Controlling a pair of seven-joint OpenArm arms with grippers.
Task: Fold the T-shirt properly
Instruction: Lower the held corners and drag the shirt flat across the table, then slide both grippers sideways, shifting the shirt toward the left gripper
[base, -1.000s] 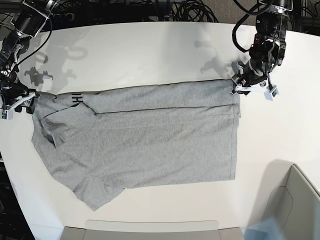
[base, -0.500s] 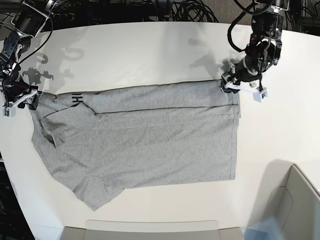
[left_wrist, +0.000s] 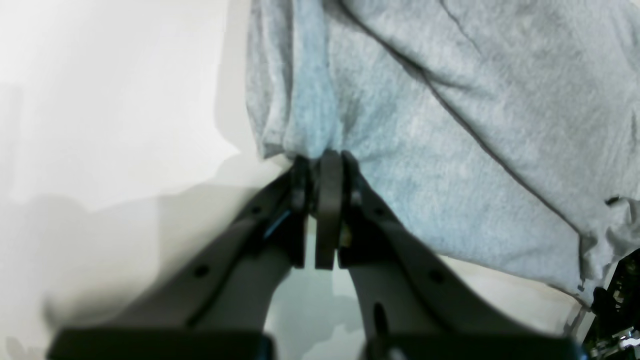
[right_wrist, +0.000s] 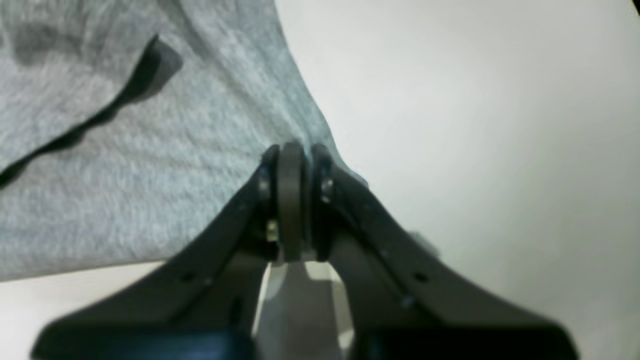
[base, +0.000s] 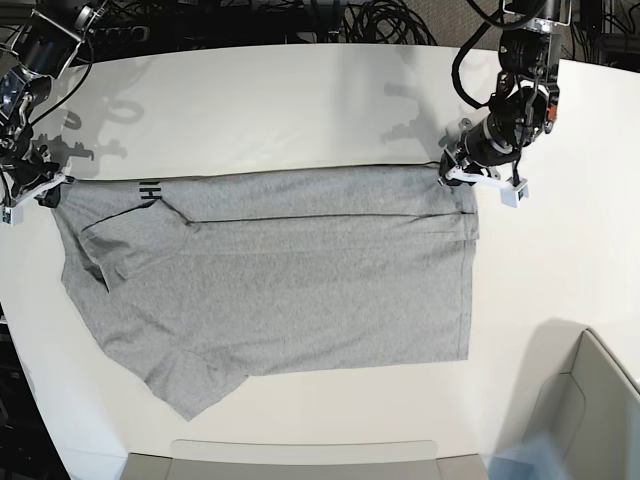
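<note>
Your jaws on both grippers are pinched onto the T-shirt (base: 270, 270): left gripper (left_wrist: 320, 162) at a bunched hem corner, right gripper (right_wrist: 292, 150) at the shoulder edge. Bare table (base: 300, 100) lies beyond. Since earlier, the far edge has pulled straighter between them.

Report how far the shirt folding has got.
Done: one long edge of the T-shirt is already folded over along the far side. In hand: left gripper and right gripper are each pinched on a far corner. Left: the near sleeve still sticks out and the remaining folds are undone.
</note>
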